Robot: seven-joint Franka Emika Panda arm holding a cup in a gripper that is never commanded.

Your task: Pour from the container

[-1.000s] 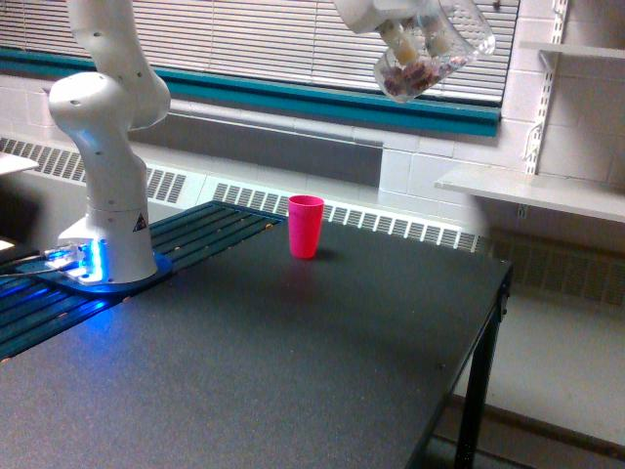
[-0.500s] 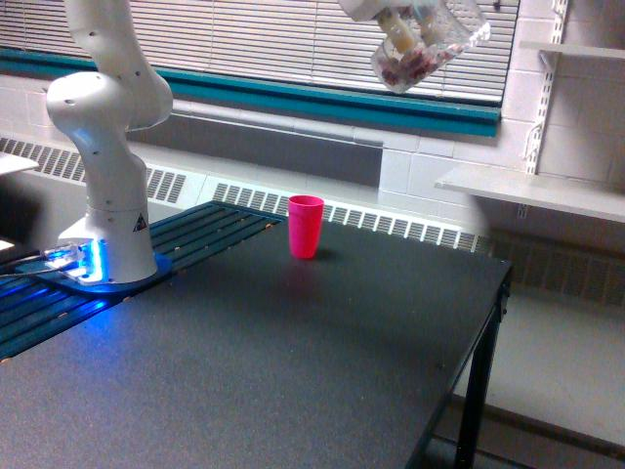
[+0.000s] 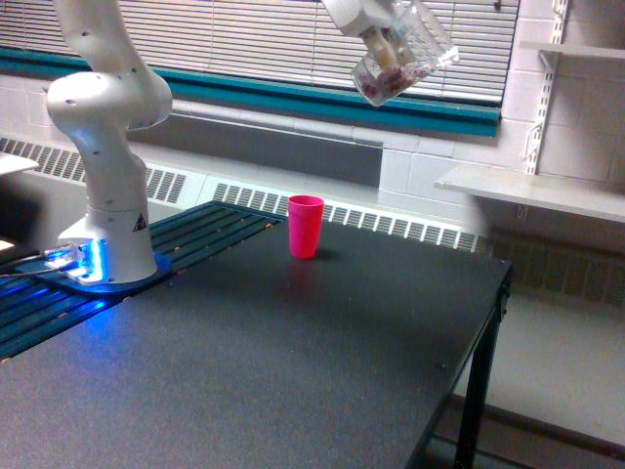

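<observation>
Hand (image 3: 383,37) of white Franka arm sits at top of the exterior view, partly cut off by the frame edge, clamped on the small clear transparent plastic cup (image 3: 400,57) with reddish-brown bits inside. Clear cup held high in the air, well above the tabletop, tilted: bottom end down toward the exterior view's left, mouth up toward the exterior view's right. Reddish-brown bits (image 3: 376,83) gathered in the low end of the cup; light-coloured fingers (image 3: 383,41) show through the wall. Opaque pink plastic tumbler (image 3: 305,226) stands upright on the dark grey speckled tabletop (image 3: 293,371), near the far edge, well below the held cup and a bit to the exterior view's left of it, no contact. White arm base (image 3: 107,186) with blue glowing ring sits on the slatted bench to the exterior view's left of the tabletop, well apart from the tumbler. Behind: white window blinds (image 3: 244,39), teal sill strip (image 3: 293,98), white radiator grille, white wall shelf (image 3: 532,191) at the exterior view's right.
</observation>
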